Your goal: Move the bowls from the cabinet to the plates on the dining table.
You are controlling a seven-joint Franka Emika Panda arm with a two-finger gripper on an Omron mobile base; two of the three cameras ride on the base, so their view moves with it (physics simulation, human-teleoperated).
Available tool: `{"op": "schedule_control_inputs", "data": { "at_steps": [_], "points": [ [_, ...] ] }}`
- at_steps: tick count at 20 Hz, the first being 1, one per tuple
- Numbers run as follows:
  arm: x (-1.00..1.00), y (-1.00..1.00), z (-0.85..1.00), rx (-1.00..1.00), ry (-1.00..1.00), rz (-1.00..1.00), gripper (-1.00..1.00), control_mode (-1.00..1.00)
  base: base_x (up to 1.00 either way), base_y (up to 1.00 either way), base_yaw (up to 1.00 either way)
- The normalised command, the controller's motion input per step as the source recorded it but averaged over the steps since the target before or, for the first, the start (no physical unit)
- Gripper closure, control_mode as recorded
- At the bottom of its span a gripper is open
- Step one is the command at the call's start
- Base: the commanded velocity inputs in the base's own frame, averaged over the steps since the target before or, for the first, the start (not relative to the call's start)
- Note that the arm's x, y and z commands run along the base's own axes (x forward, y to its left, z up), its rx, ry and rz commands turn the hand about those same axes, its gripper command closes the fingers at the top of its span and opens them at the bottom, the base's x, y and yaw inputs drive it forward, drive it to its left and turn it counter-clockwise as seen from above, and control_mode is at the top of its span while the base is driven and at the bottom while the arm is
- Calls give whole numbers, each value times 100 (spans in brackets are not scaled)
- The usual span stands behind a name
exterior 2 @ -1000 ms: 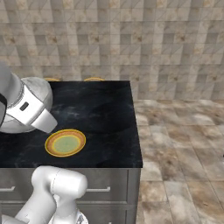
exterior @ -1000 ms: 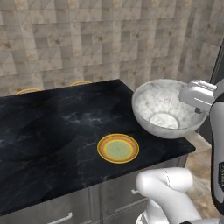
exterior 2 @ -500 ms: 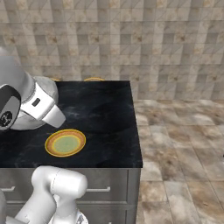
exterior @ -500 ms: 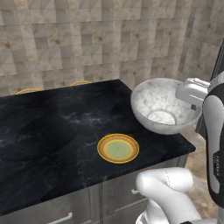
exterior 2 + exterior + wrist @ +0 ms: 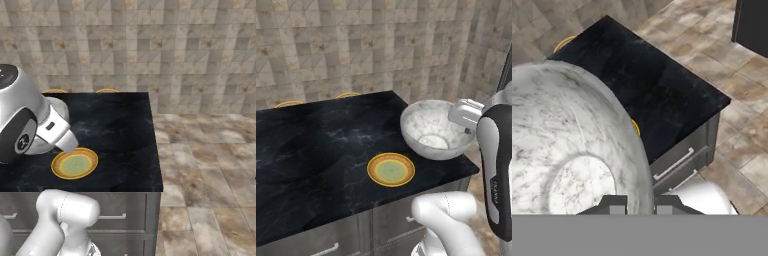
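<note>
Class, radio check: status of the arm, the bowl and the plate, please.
Fingers shut on marbled bowl rim. Bowl held above dining table, beside orange plate. Plate bare, nothing blocking.

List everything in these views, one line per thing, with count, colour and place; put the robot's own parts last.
marbled bowl: one, whitish-grey, held by its rim above the table's right end, beside the near plate, not on it.
near plate: one, orange-yellow with a greenish middle, flat on the table near its front edge, nothing on it.
stools: two, orange-yellow, behind the table's back edge, only their rims showing.
dining table: one, black marble top with white veins, grey base with drawers below.
wall: beige-grey stone tiles, behind the table.
floor: brownish stone tiles, right of the table.
gripper: one, dark fingertips shut on the bowl's rim, one inside and one outside.
arm: one, white with dark joints, at the table's right end.
</note>
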Motion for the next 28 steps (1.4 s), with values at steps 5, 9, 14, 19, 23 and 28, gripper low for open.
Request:
{"op": "schedule_control_inputs", "data": {
  "at_steps": [5,9,14,19,23,28],
  "points": [
    [18,15,-33,2,19,0,100,-100,0,0,0],
    [47,0,-22,1,30,0,100,-100,0,0,0],
    [57,6,-30,10,21,0,100,-100,0,0,0],
    [18,6,-51,3,1,3,100,-100,0,0,0],
    [13,5,-45,0,-1,2,100,-100,0,0,0],
    [24,0,-19,0,-7,0,100,-100,0,0,0]
  ]
}}
